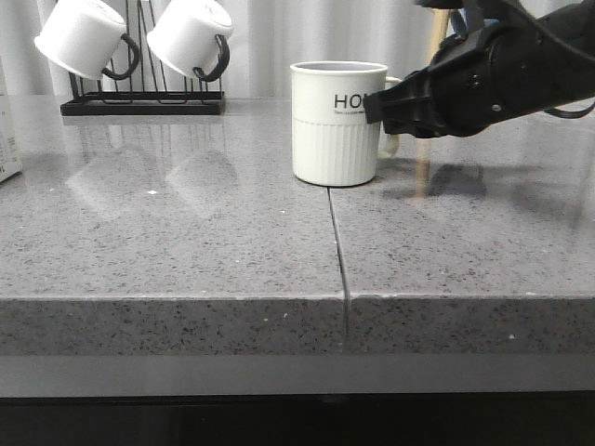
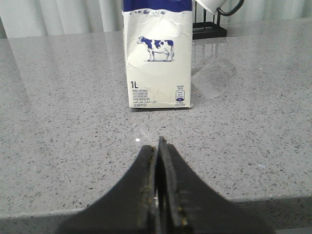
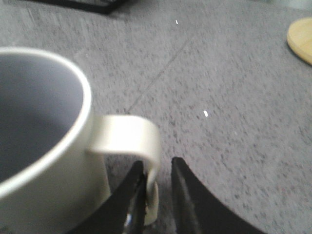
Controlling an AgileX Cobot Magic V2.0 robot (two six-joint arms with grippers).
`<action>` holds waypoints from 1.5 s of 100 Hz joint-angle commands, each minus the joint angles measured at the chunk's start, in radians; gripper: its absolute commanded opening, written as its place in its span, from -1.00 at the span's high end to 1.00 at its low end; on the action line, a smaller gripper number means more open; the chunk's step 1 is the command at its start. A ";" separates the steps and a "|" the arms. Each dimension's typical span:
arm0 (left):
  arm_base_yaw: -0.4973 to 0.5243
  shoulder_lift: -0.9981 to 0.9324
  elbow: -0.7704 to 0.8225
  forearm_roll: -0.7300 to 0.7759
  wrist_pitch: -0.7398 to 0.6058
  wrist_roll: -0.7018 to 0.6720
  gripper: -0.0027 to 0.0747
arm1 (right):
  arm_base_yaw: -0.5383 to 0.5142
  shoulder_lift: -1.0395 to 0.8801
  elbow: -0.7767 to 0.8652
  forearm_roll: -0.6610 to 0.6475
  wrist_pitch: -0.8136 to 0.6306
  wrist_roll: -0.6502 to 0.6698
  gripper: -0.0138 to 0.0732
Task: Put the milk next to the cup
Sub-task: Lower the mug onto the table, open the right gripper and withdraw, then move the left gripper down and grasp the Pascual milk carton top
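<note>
The cup (image 1: 337,121), a cream mug with a ribbed lower half and black lettering, stands upright mid-counter. In the right wrist view its handle (image 3: 131,136) sits between the fingers of my right gripper (image 3: 157,164). The jaws are slightly open around it: one finger touches the handle, the other stands apart. The right arm (image 1: 483,79) reaches in from the right. The milk (image 2: 157,53), a white carton with a cow picture and "1L", stands upright ahead of my left gripper (image 2: 158,144), which is shut and empty, low over the counter. A sliver of the carton (image 1: 7,130) shows at the front view's left edge.
A black rack (image 1: 139,98) with two white black-handled mugs stands at the back left. A seam (image 1: 339,251) runs across the grey counter to its front edge. A wooden post (image 1: 426,139) stands behind the right arm, and a round wooden disc (image 3: 302,39) lies beyond the cup.
</note>
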 commanded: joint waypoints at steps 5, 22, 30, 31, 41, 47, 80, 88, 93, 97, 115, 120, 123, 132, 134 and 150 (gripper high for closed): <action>-0.005 -0.031 0.046 -0.007 -0.086 0.000 0.98 | -0.007 -0.111 0.016 0.001 -0.021 -0.001 0.30; -0.005 -0.031 0.046 -0.007 -0.086 0.000 0.98 | -0.010 -0.219 0.089 0.001 -0.015 -0.001 0.30; -0.005 -0.031 0.046 -0.007 -0.086 0.000 0.98 | -0.010 -0.278 0.130 0.001 -0.006 -0.001 0.30; -0.005 -0.031 0.046 -0.007 -0.086 0.000 0.98 | -0.010 -0.290 0.134 0.001 -0.006 -0.001 0.30; -0.005 -0.031 0.046 -0.007 -0.086 0.000 0.98 | -0.010 -0.380 0.197 0.001 0.015 -0.001 0.30; -0.005 -0.031 0.046 -0.007 -0.086 0.000 0.98 | -0.010 -0.438 0.232 0.001 0.036 -0.001 0.31; -0.005 -0.031 0.046 -0.007 -0.086 0.000 0.98 | -0.010 -0.847 0.372 0.001 0.344 0.003 0.50; -0.005 -0.031 0.046 -0.005 -0.094 0.000 0.98 | -0.010 -0.948 0.379 0.001 0.448 0.003 0.66; -0.005 -0.031 0.046 0.002 -0.111 0.000 0.98 | -0.010 -1.013 0.379 0.001 0.525 0.003 0.74; -0.005 -0.031 0.046 0.002 -0.138 0.000 0.98 | -0.010 -1.068 0.379 0.001 0.568 0.003 0.78; -0.005 -0.031 0.046 0.041 -0.207 0.000 0.99 | -0.010 -1.288 0.379 0.001 0.757 0.003 0.82; -0.005 -0.031 0.046 0.041 -0.219 0.000 0.98 | -0.010 -1.341 0.379 0.001 0.800 0.003 0.82; -0.005 -0.031 0.046 0.041 -0.225 0.000 0.99 | -0.010 -1.369 0.379 0.001 0.823 0.003 0.82; -0.005 -0.031 0.046 0.060 -0.269 0.000 0.99 | -0.010 -1.448 0.379 0.001 0.892 0.003 0.82; -0.005 -0.031 0.046 0.067 -0.276 0.000 0.99 | -0.010 -1.463 0.379 0.001 0.906 0.003 0.82; -0.005 -0.031 0.029 0.079 -0.319 0.000 0.99 | -0.010 -1.530 0.379 0.001 0.964 0.003 0.82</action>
